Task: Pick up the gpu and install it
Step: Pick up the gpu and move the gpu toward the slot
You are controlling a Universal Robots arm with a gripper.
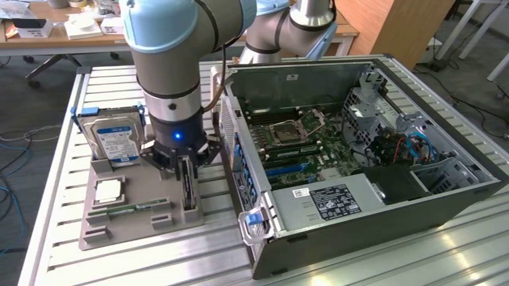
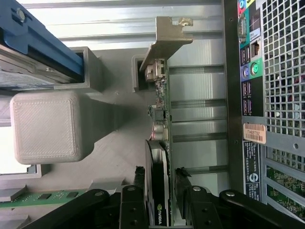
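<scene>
Black shroud on one face and bare circuit board on the other, the gpu (image 1: 188,187) stands on its long edge in a slot of the grey holder (image 1: 131,211) on the worktop (image 1: 413,256), just beside the open computer case (image 1: 382,202). The claw (image 2: 160,171) is released, its fingers straddling the card with a sliver of gap showing on one side. I judge the card light, stiff and fragile, best pinched across its flat faces on the shroud, clear of the silver bracket (image 2: 167,40) and the contact edge
</scene>
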